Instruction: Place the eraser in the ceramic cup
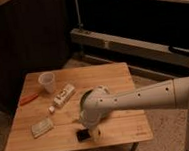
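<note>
The eraser (83,135) is a small flat black block lying on the wooden table (113,73) near its front edge. The ceramic cup (47,82) is a whitish tapered cup standing upright at the table's back left. My gripper (87,129) is at the end of the white arm (140,98), right above the eraser and visible under the arm's rounded wrist. It is not touching the eraser. The green bowl is mostly hidden behind the arm.
A pale textured pad (42,127) lies front left. A white rectangular box (64,94) and a tiny white cube (51,109) lie near the cup. An orange marker (28,99) lies at the left edge. Dark shelving (150,39) stands behind the table.
</note>
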Robot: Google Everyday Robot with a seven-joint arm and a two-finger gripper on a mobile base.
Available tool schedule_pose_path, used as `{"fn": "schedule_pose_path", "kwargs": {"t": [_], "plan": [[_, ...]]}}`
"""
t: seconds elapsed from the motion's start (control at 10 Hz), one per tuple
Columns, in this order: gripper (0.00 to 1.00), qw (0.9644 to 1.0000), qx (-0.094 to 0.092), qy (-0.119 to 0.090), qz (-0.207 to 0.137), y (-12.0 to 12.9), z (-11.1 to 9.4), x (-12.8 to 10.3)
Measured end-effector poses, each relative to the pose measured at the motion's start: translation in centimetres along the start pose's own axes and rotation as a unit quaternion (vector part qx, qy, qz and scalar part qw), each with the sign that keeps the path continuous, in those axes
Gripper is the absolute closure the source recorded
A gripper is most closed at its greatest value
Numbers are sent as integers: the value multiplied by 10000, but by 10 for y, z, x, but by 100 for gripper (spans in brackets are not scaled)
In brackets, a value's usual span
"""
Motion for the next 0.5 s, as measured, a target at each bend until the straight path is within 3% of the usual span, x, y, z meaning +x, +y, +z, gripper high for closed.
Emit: {"fn": "schedule_pose_path", "kwargs": {"t": [0.5], "plan": [[18, 9996, 50, 48, 285, 5, 13, -1]]}}
